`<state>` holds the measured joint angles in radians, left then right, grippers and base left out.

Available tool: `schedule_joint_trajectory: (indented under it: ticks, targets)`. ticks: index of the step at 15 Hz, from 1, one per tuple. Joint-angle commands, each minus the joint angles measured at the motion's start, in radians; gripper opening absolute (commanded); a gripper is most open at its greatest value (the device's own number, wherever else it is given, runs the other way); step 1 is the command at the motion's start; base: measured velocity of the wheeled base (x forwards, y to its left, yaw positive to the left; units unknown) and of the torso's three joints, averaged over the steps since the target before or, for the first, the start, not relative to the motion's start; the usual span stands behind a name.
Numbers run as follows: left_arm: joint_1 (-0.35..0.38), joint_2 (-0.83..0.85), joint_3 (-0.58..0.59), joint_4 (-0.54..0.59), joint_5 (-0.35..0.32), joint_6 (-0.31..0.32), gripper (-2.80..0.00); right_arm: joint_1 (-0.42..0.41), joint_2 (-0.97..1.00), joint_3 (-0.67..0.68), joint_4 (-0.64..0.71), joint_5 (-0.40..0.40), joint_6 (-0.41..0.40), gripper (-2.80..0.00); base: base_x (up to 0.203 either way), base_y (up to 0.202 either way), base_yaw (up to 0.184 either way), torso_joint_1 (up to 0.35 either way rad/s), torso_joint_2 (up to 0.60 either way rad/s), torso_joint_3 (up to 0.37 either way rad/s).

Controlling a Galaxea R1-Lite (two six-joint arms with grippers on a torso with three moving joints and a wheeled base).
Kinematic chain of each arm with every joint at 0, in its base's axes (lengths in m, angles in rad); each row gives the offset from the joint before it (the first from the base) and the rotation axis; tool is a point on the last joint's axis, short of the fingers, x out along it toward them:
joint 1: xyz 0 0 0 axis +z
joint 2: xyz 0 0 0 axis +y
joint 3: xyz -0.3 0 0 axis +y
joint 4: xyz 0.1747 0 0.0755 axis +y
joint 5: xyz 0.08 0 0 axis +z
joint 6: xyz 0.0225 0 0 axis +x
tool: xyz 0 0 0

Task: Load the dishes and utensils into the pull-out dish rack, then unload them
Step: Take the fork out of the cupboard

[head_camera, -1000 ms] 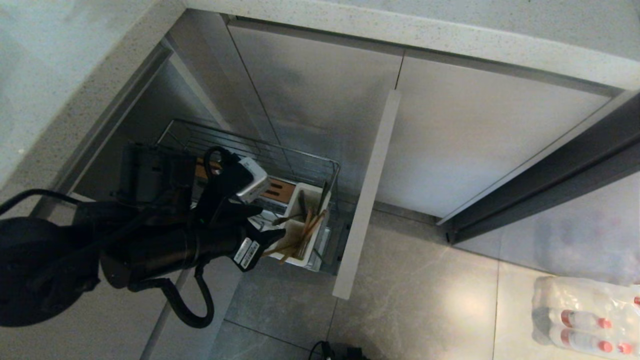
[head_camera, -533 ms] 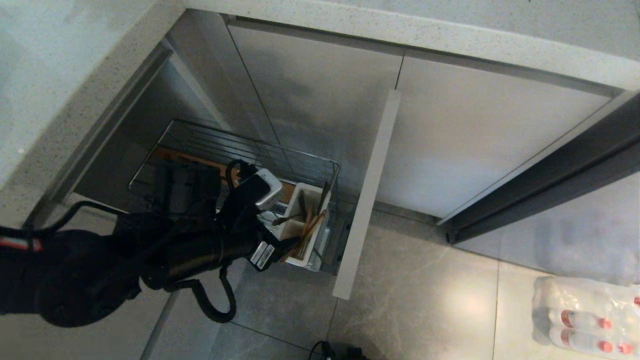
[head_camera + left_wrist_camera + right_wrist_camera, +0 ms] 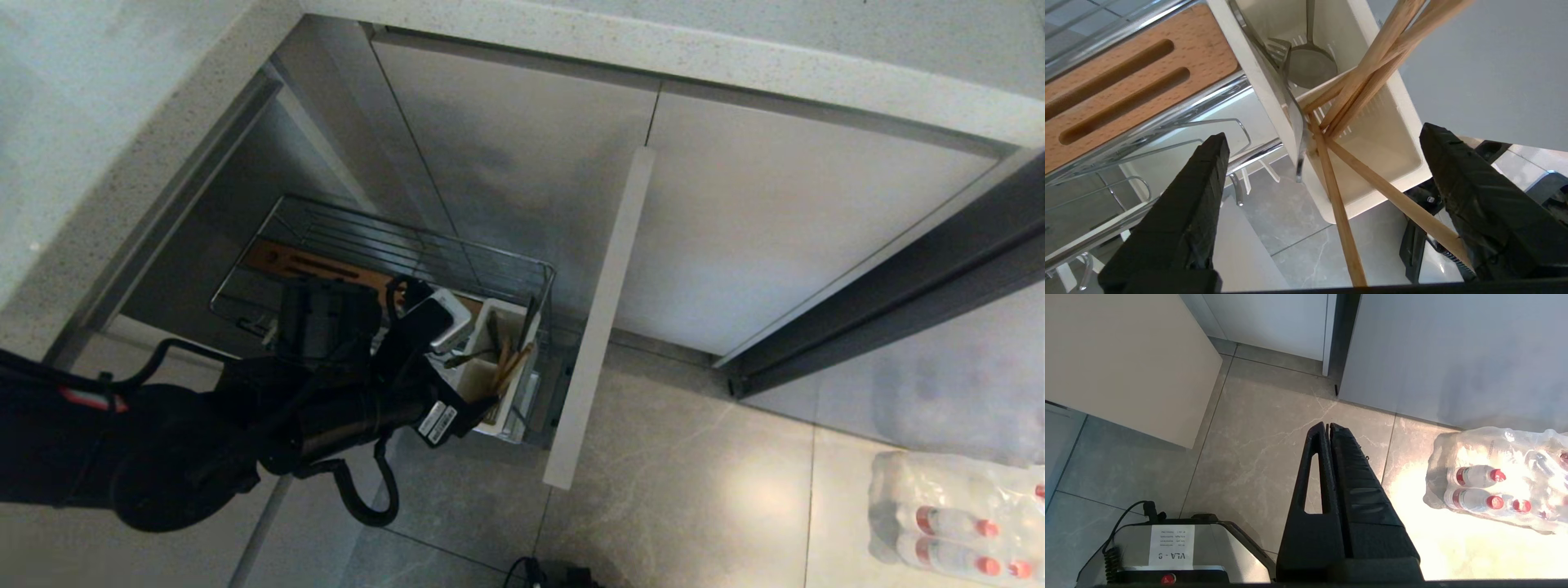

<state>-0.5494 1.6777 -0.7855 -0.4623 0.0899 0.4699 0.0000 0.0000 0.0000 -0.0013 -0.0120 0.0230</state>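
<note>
Left gripper (image 3: 1323,143): released, its jaws spread wide on either side of the utensil caddy's near corner, gripping nothing.
Left arm: reaches in from the robot's left side, its wrist just beside the front end of the rack in the head view.
Chopsticks (image 3: 1367,77): light wooden sticks, crossed and leaning in the caddy, their upper ends poking out past its rim between the open fingers (image 3: 1188,212); one stick lies close to the other finger, contact unclear.
Fork (image 3: 1284,81): silver, lying aslant against the caddy's wall, beside a metal spoon bowl deeper in.
Utensil caddy (image 3: 522,359): white plastic, sitting at the front end of the rack, next to the front panel.
Pull-out dish rack (image 3: 367,241): chrome wire basket, drawn out of the cabinet under the countertop; its wooden slotted strip (image 3: 1126,85) runs beside the caddy.
Front panel (image 3: 600,318): pale, narrow, standing out over the tiled floor.
Right gripper (image 3: 1329,433): clenched, empty, hanging parked above the floor.
Water bottles (image 3: 1490,490): a wrapped pack on the floor, well apart from the rack.
</note>
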Motion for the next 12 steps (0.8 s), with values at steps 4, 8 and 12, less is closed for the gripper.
schedule_joint_trajectory:
  ticks: [4, 8, 12]
  targets:
    - [0.015, 0.039, -0.001, -0.085, 0.001, 0.002, 0.00, 0.000, 0.000, 0.000, 0.000, 0.000, 0.000, -2.80, 0.000, 0.000, 0.000, 0.000, 0.00, 0.000]
    - [0.019, 0.050, 0.006, -0.110, 0.001, 0.009, 0.00, 0.000, 0.000, 0.000, 0.000, 0.000, 0.000, -2.80, 0.000, 0.000, 0.000, 0.000, 0.00, 0.000]
    - [0.019, 0.051, 0.006, -0.112, 0.002, 0.013, 0.00, 0.000, 0.001, 0.000, 0.000, 0.000, 0.001, -2.80, 0.000, 0.000, 0.000, 0.000, 0.00, 0.000]
